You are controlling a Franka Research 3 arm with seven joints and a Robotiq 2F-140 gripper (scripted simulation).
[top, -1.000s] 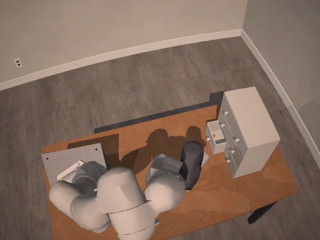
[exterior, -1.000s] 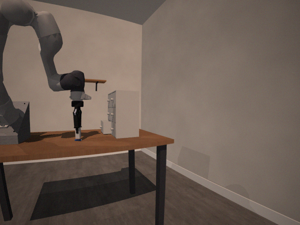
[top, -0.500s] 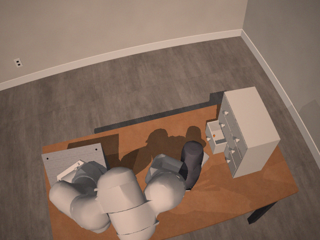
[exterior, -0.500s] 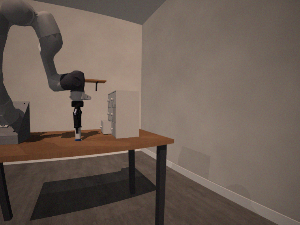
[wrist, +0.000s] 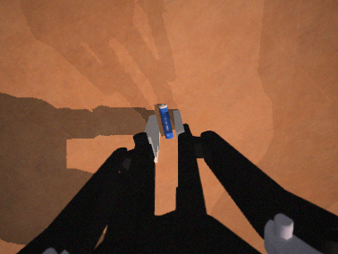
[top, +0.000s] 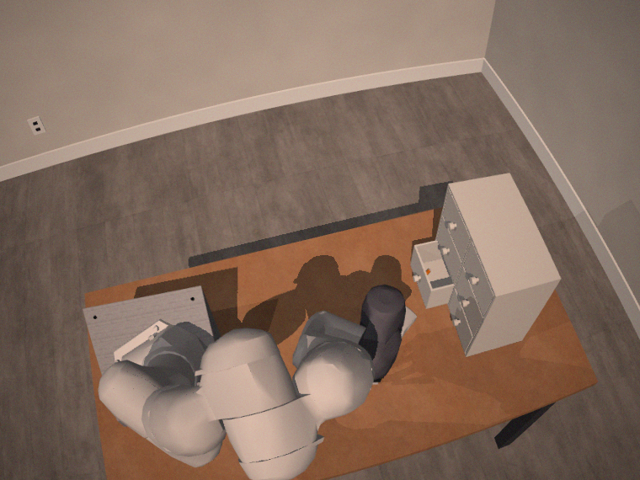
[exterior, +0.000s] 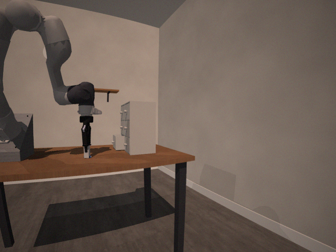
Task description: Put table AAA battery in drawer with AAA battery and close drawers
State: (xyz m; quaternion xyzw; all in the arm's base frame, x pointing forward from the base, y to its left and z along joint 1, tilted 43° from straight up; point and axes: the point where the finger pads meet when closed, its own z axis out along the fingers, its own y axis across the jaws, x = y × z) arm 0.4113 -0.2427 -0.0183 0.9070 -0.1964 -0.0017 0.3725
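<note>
- Beige walls (top: 232, 51) (exterior: 244, 81) meet behind the work area, above a grey-brown plank floor (top: 310, 155) (exterior: 122, 230) edged with pale skirting.
- Across the room stands my orange-brown wooden table (top: 465, 392) (exterior: 151, 162) (wrist: 223, 67), carried on dark legs.
- Reaching over it is the pale, rounded robot arm (top: 258, 387) (exterior: 58, 29), its dark wrist pointed down, well apart from the chest.
- Upright near one end of the tabletop, a white box-shaped chest of six drawers (top: 506, 226) (exterior: 142, 127) shows five closed fronts with round white knobs.
- At the opposite end sits a grey, angular wood-grain unit (top: 144, 305) (exterior: 21, 122), partly hidden by the arm.
- My black two-finger gripper (exterior: 86, 155) (wrist: 166, 122) is lowered to the table with its pale pads slightly apart, clamped on nothing that I can see.
- Pulled out from the chest's bottom row, a white open-topped drawer (top: 439, 296) (exterior: 118, 142) is on the side farther from the exterior camera.
- Between the gripper's pads, down at the tabletop, is the blue cylindrical AAA battery (exterior: 90, 156) (wrist: 165, 122), slightly slanted, with slim gaps beside it in the wrist view.
- Inside the open drawer lies a small orange item (top: 428, 271), too small for me to identify.

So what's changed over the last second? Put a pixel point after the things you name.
The gripper (exterior: 86, 155) (wrist: 166, 122) has come down a little, its fingertips now lower beside the AAA battery (exterior: 90, 157) (wrist: 165, 122) on the table. The wrist view shows narrow gaps on both sides of the battery: nothing taken hold of or let go. Chest (top: 506, 232) (exterior: 142, 127) and pulled-out drawer (top: 438, 296) (exterior: 118, 142) look unmoved.
</note>
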